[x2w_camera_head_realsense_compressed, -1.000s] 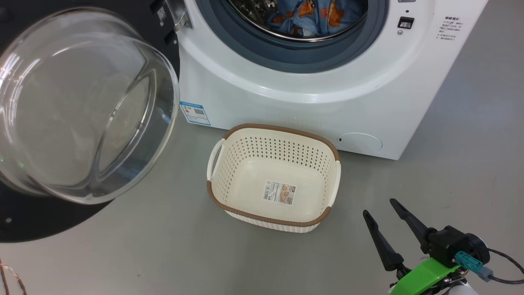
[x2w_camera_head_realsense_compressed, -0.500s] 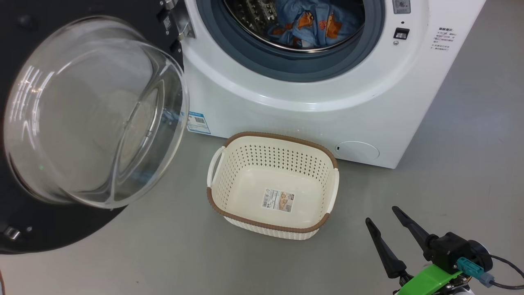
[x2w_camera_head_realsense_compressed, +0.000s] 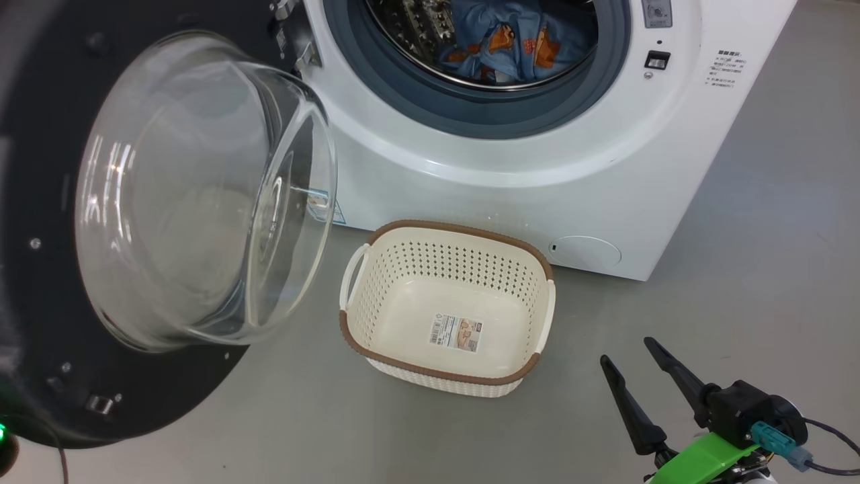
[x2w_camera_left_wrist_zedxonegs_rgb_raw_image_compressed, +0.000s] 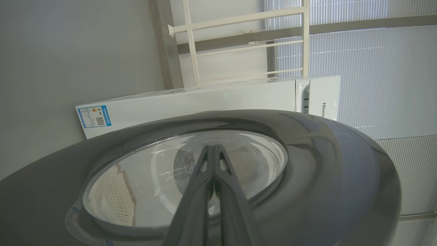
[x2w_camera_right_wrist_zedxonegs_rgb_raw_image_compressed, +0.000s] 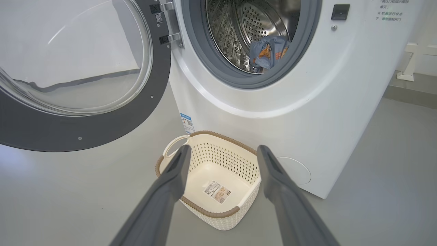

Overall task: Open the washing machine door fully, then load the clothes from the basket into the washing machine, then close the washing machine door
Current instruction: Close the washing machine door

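Observation:
The washing machine [x2w_camera_head_realsense_compressed: 510, 181] stands with its drum open, and the clothes [x2w_camera_head_realsense_compressed: 510, 40], light blue with orange figures, lie inside it. The washing machine door [x2w_camera_head_realsense_compressed: 201, 195] hangs part-way open at the left, its glass bowl facing the empty basket [x2w_camera_head_realsense_compressed: 463, 232] on the floor in front. My right gripper [x2w_camera_head_realsense_compressed: 626, 351] hovers open at the lower right, right of the basket. In the left wrist view my left gripper [x2w_camera_left_wrist_zedxonegs_rgb_raw_image_compressed: 213, 147] is shut on nothing, its tips over the outer glass of the door [x2w_camera_left_wrist_zedxonegs_rgb_raw_image_compressed: 324, 153]. The right wrist view shows my right gripper [x2w_camera_right_wrist_zedxonegs_rgb_raw_image_compressed: 223, 148] open, the basket [x2w_camera_right_wrist_zedxonegs_rgb_raw_image_compressed: 205, 209] beyond its fingers, and the clothes [x2w_camera_right_wrist_zedxonegs_rgb_raw_image_compressed: 269, 51].
Grey floor [x2w_camera_head_realsense_compressed: 772, 269] spreads to the right of the machine and around the basket. The black door rim [x2w_camera_head_realsense_compressed: 40, 376] reaches low at the left. A white frame and window blinds [x2w_camera_left_wrist_zedxonegs_rgb_raw_image_compressed: 358, 51] stand behind the machine in the left wrist view.
The door has swung in toward the machine's front, its glass bowl now nearer the basket. The head camera has shifted slightly. My right gripper has barely moved.

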Tool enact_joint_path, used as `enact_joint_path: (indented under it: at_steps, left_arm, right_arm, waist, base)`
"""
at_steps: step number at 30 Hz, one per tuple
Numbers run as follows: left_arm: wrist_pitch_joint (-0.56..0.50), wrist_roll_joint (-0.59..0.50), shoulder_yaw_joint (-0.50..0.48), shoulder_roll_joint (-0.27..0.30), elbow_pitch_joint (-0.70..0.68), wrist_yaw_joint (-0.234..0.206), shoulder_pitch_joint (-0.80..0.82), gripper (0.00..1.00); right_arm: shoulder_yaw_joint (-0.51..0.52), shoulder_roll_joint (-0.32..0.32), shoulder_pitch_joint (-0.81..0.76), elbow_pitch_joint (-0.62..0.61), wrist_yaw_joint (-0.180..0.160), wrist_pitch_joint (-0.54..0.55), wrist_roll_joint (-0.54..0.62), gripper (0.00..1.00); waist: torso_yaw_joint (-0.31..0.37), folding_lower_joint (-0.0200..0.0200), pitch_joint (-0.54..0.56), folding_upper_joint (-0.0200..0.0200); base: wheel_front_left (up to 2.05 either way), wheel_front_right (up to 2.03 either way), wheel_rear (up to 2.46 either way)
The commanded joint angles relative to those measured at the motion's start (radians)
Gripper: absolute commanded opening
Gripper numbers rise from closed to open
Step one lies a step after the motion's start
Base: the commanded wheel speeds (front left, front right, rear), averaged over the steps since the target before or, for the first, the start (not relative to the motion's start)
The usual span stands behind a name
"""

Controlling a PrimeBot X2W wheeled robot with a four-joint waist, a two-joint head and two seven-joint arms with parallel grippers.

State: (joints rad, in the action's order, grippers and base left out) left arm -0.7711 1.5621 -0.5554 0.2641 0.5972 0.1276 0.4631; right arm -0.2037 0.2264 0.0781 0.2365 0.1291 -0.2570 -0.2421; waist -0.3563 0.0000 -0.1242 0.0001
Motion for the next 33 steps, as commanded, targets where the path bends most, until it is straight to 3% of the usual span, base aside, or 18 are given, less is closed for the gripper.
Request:
enact_joint_path:
  at_steps: [1, 7, 19, 25, 33]
  left_arm:
    - [-0.030, 0.011, -0.006, 0.033, -0.050, 0.003, -0.012, 0.00]
    - [-0.134, 0.046, 0.027, -0.018, -0.218, -0.001, -0.089, 0.00]
    - [-0.167, 0.049, 0.121, -0.178, -0.549, -0.053, -0.271, 0.00]
    - [-0.143, 0.079, 0.204, -0.208, -0.648, -0.067, -0.328, 0.00]
    - [-0.015, 0.134, 0.406, -0.213, -0.675, -0.053, -0.345, 0.00]
  right_arm:
    - [-0.009, 0.005, -0.014, -0.026, 0.002, -0.005, -0.003, 1.00]
    - [0.007, -0.015, -0.018, -0.031, 0.002, -0.005, 0.000, 1.00]
    - [0.029, -0.061, -0.031, -0.036, 0.002, -0.005, 0.001, 1.00]
    - [0.029, -0.067, -0.032, -0.037, 0.002, -0.005, 0.002, 1.00]
    - [0.028, -0.070, -0.033, -0.036, 0.002, -0.005, 0.003, 1.00]
  waist:
    - [0.001, 0.0000, 0.001, -0.0001]
    - [0.022, 0.0000, 0.010, -0.0001]
    - [0.078, 0.0000, 0.018, -0.0001]
    - [0.105, 0.0000, 0.020, -0.0001]
    - [0.161, 0.0000, 0.026, -0.0001]
  base:
    - [0.00, 0.00, 0.00]
    - [0.00, 0.00, 0.00]
    - [0.00, 0.00, 0.00]
    - [0.00, 0.00, 0.00]
    - [0.00, 0.00, 0.00]
